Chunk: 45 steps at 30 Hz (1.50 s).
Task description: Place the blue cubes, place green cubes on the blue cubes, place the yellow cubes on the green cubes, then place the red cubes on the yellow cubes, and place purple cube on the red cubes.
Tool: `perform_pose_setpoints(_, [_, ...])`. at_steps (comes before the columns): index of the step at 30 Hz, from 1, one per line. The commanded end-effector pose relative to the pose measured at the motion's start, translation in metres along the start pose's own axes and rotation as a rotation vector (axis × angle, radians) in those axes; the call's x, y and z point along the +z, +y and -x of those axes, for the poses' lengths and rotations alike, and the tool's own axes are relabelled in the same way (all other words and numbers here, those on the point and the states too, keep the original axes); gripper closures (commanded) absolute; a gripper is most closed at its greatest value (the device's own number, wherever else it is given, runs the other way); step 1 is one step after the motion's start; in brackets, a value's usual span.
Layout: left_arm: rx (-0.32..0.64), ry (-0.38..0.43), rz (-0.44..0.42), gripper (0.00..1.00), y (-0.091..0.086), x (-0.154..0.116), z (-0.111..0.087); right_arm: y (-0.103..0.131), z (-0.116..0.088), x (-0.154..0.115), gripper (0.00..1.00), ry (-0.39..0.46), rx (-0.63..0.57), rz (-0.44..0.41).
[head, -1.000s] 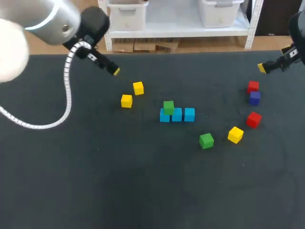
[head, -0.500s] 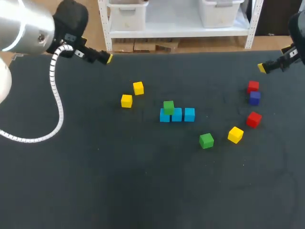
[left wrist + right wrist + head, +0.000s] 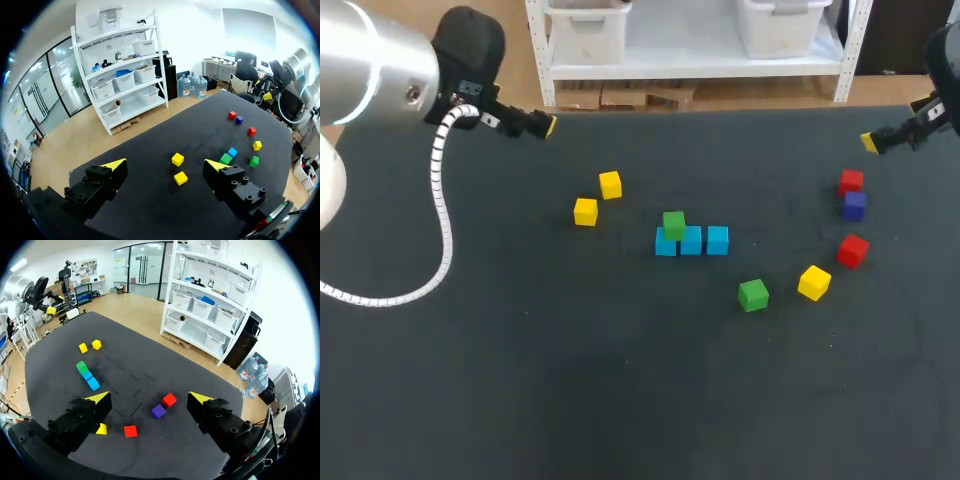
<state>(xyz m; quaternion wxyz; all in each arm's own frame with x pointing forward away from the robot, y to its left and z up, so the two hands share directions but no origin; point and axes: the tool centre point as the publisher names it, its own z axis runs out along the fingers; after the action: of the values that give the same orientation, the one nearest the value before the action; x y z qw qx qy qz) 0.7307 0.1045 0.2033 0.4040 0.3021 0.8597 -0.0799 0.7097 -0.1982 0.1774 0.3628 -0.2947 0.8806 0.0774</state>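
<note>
Three blue cubes (image 3: 691,240) lie in a row at the table's middle. One green cube (image 3: 673,224) sits on the leftmost blue one, and a second green cube (image 3: 753,294) lies loose to the front right. Two yellow cubes (image 3: 585,211) (image 3: 610,184) lie left of the row, and a third yellow cube (image 3: 814,282) is at the right. Two red cubes (image 3: 851,181) (image 3: 852,249) flank the purple cube (image 3: 855,204) at the far right. My left gripper (image 3: 165,164) hangs open and empty over the far left edge. My right gripper (image 3: 150,397) hangs open and empty above the red cube (image 3: 169,399) and purple cube (image 3: 158,411).
The dark table (image 3: 620,380) is bare along its front half. My left arm's white cable (image 3: 445,230) loops down over the table's left side.
My left arm has drawn back toward the far left corner, away from the yellow cubes. The right arm and all the cubes have stayed put.
</note>
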Motion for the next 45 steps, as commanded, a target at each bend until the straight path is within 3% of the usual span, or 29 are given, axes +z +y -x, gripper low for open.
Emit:
perform_pose_setpoints(1, [0.000,-0.001,0.000,0.00,0.000,0.000,0.000,0.002,-0.001,0.002,0.00,-0.006,0.000,-0.010])
perform_pose_setpoints(6, [0.000,-0.001,0.000,0.00,0.000,0.000,0.000,0.024,0.029,-0.001,0.00,0.023,-0.129,0.043])
perform_pose_setpoints(11, [0.000,-0.001,0.000,0.00,0.000,0.000,0.000,0.059,0.044,0.010,0.00,0.072,-0.231,0.116])
perform_pose_setpoints(12, [0.000,-0.001,0.000,0.00,0.000,0.000,0.000,0.089,0.042,0.019,0.00,0.094,-0.297,0.167])
perform_pose_setpoints(22, [0.000,-0.001,0.000,0.00,0.000,0.000,0.000,0.160,0.005,0.022,0.00,0.241,-0.556,0.320])
perform_pose_setpoints(24, [0.000,-0.001,0.000,0.00,0.000,0.000,0.000,0.172,-0.007,0.022,0.00,0.311,-0.630,0.348])
perform_pose_setpoints(29, [0.000,-0.001,0.000,0.00,0.000,0.000,0.000,0.175,-0.034,0.025,0.00,0.399,-0.682,0.399])
perform_pose_setpoints(37, [0.000,-0.001,0.000,0.00,0.000,0.000,0.000,0.182,-0.061,0.039,0.00,0.466,-0.813,0.463])
perform_pose_setpoints(45, [0.000,-0.001,0.000,0.00,0.000,0.000,0.000,0.212,-0.078,0.063,0.00,0.458,-0.937,0.528])
